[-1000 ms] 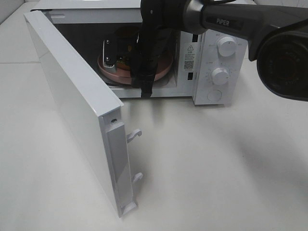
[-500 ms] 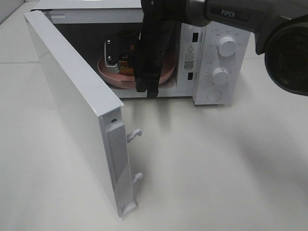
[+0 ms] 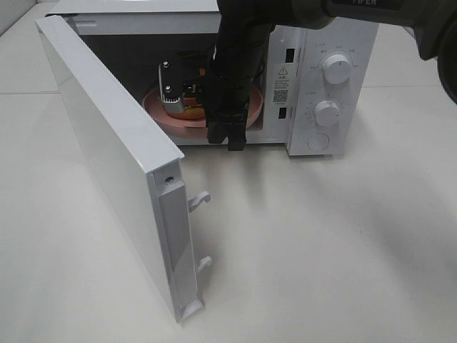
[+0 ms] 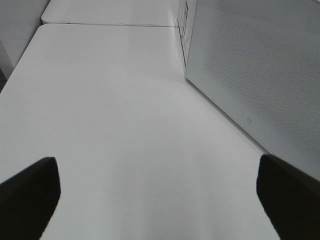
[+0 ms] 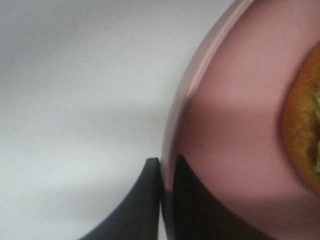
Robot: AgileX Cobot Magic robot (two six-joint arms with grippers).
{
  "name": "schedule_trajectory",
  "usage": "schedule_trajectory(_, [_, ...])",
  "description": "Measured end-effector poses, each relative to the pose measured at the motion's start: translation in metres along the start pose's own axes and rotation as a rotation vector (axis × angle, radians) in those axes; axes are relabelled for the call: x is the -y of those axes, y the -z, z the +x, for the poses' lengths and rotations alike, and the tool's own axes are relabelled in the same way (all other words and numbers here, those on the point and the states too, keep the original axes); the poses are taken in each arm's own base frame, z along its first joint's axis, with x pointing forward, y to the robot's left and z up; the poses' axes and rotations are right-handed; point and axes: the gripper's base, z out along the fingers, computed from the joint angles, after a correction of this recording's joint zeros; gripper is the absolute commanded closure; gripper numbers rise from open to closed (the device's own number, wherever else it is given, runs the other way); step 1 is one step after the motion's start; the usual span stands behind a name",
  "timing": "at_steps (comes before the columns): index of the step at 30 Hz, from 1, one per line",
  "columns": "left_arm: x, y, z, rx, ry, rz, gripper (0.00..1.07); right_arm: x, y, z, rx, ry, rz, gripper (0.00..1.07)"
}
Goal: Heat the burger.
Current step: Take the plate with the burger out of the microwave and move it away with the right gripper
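Unloading step: right claw (image 5: 166, 172) pinching plate (image 5: 235, 125) rim, burger (image 5: 305, 125) aboard, inside microwave (image 3: 314, 78) at surface's far edge. Next: keep hold, pull plate out. Left claw (image 4: 155, 192) wide, idle.

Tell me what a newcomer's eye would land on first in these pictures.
The white microwave with its door swung wide open toward the camera dominates the overhead view. Inside its cavity, the black right gripper pinches the rim of the pink plate carrying the burger. The left gripper hangs open over the bare white table beside the door.
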Motion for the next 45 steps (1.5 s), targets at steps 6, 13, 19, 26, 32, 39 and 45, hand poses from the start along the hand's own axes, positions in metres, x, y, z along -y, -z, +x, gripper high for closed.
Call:
schedule_trajectory(6, [0.000,0.000,0.000,0.000,0.000,0.000,0.06,-0.006,0.004,-0.004,-0.004,0.014,-0.010,1.07])
schedule_trajectory(13, [0.000,0.000,0.000,0.000,-0.001,-0.001,0.06,-0.016,0.011,-0.006,-0.015,0.027,-0.025,1.07])
schedule_trajectory(19, [0.000,0.000,0.000,0.000,-0.001,-0.001,0.06,-0.033,0.019,-0.003,-0.010,0.030,-0.037,1.07])
schedule_trajectory(26, [0.000,0.000,0.000,0.000,-0.001,-0.001,0.07,-0.049,0.033,0.001,-0.010,0.029,-0.053,1.07])
schedule_trajectory(32, [0.000,0.000,0.000,0.000,-0.001,-0.001,0.07,-0.066,0.049,0.007,0.013,0.019,-0.034,1.07])
schedule_trajectory(39, [0.000,0.000,0.000,0.000,-0.001,-0.001,0.07,-0.085,0.066,0.015,0.026,0.016,0.002,1.07])
schedule_trajectory(45, [0.000,0.000,0.000,0.000,-0.001,-0.001,0.07,-0.095,0.073,0.021,0.024,0.008,0.012,1.07])
